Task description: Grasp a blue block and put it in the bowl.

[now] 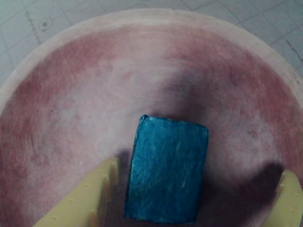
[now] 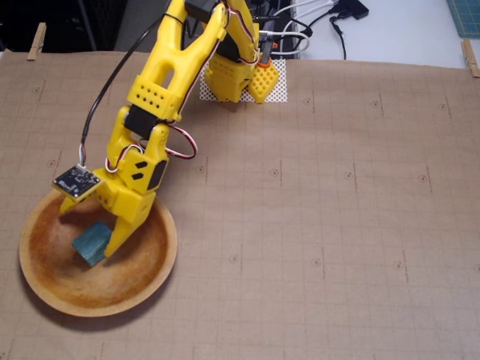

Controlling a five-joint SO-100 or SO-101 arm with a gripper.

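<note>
The blue block (image 1: 166, 171) lies inside the bowl (image 2: 46, 292); the claw (image 1: 196, 198) stands released around it; it looks light, rigid, best pinched across its long sides.

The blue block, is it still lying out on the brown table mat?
No, in the fixed view the blue block sits inside the bowl, between the open fingers of the gripper.

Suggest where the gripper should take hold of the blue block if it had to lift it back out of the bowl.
Grip the blue block across its two long flat sides, coming straight down from above. It lies inside the bowl, whose raised rim blocks a side approach. In the wrist view the open gripper already straddles those sides, so closing there looks most secure.
</note>
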